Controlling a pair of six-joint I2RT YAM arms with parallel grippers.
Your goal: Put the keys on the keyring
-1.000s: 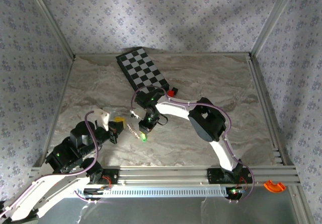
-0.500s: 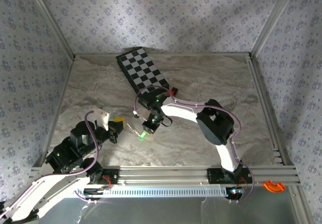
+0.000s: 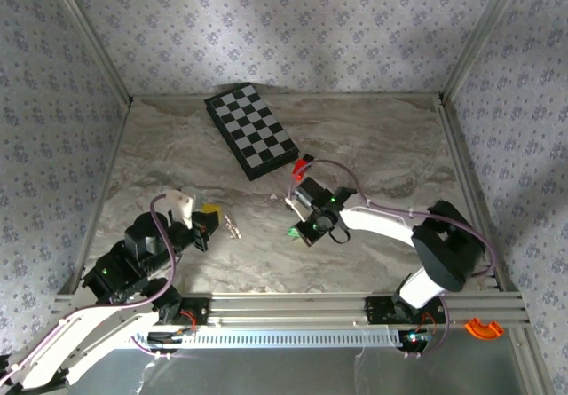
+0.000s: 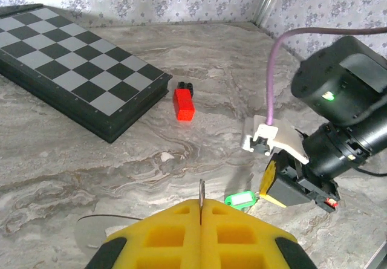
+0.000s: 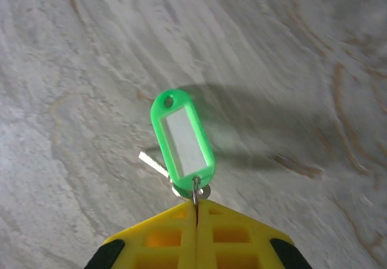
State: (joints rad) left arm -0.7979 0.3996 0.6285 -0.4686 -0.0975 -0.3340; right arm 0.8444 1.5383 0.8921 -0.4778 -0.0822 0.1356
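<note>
The checkerboard [image 4: 72, 48] is cut off by the left edge. The key blade [image 5: 151, 162] sticks out to the left of the green tag [image 5: 181, 137].

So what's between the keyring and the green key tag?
Only bare marble table separates the keyring and the green key tag, seen in the top external view.

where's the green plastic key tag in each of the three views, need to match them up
Top external: the green plastic key tag is just below centre, at the tip of the right pincer.
Left wrist: the tag is low, right of centre, beside that pincer.
Right wrist: the tag is mid-frame, its metal ring pinched in the pincer.
Shared landmark: the right pincer, touching the tag in every view.
</note>
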